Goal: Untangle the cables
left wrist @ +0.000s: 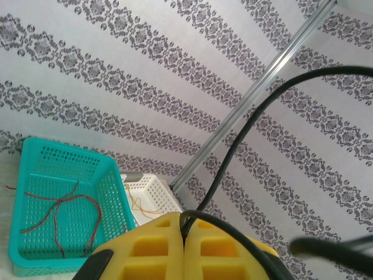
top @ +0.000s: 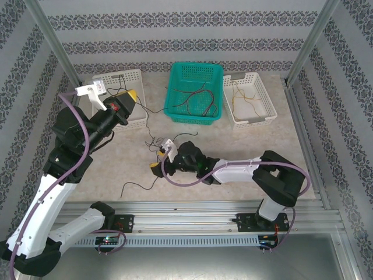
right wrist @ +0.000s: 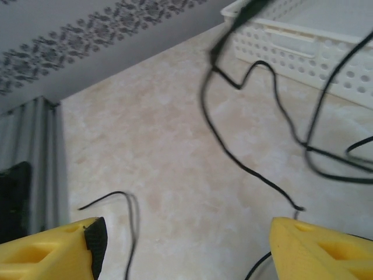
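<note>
The left gripper [top: 132,96] sits at the upper left of the overhead view, above the left white basket [top: 125,74]. Its jaws are closed on a black cable [right wrist: 203,105], which trails down to the middle of the bench [top: 233,140]. There the right gripper [top: 158,160] sits low with its jaws spread wide and holding nothing, and loose black cable lies on the bench beyond them. Red cables [top: 201,96] lie in the teal basket [top: 195,67] at top centre. Tan cables [top: 247,100] lie in the right white basket [top: 269,111].
</note>
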{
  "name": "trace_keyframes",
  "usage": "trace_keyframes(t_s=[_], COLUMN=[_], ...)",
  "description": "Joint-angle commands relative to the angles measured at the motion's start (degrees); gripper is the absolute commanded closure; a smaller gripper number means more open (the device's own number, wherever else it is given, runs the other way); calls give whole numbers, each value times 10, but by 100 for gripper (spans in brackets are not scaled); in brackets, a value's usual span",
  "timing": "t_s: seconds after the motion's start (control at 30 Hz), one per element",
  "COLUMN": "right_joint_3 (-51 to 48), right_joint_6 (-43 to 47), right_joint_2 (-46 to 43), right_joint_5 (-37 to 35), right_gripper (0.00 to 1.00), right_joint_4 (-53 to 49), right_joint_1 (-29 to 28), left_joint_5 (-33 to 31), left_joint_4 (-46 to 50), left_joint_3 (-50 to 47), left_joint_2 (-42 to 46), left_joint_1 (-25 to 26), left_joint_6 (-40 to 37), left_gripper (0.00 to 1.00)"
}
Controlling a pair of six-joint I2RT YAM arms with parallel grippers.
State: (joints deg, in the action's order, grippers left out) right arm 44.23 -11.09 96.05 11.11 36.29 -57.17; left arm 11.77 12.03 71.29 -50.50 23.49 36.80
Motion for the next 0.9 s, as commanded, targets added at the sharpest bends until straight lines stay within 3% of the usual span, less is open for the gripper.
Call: trace_keyframes(t_s=[0.0, 0.07, 0.57, 0.67, 0.73, 0.8, 0.87], right_joint_3=[-17, -15, 36, 51, 58, 58, 53], right_joint_6=[39, 45, 31, 29, 28, 24, 19], right_joint_2=[22, 36, 148, 158, 166, 170, 166], right_joint_5=[-107, -133, -114, -123, -132, -145, -155], right_gripper=[26, 26, 28, 32, 46, 79, 95], right_joint_4=[61, 76, 173, 172, 169, 165, 148], right_joint_1=[1, 0, -15, -15, -15, -15, -15], left_joint_5=[-5, -3, 3, 2, 3, 1, -6], left_joint_4=[0, 2, -3, -3, -5, -1, 14], left_joint_3=[21, 24, 29, 27, 26, 30, 43], left_joint_2=[1, 1, 0, 1, 2, 3, 2], left_joint_1=[-7, -7, -7, -7, -7, -7, -7], left_joint_6=[25, 31, 57, 58, 60, 56, 43], left_gripper=[100, 100, 100, 100, 100, 100, 100])
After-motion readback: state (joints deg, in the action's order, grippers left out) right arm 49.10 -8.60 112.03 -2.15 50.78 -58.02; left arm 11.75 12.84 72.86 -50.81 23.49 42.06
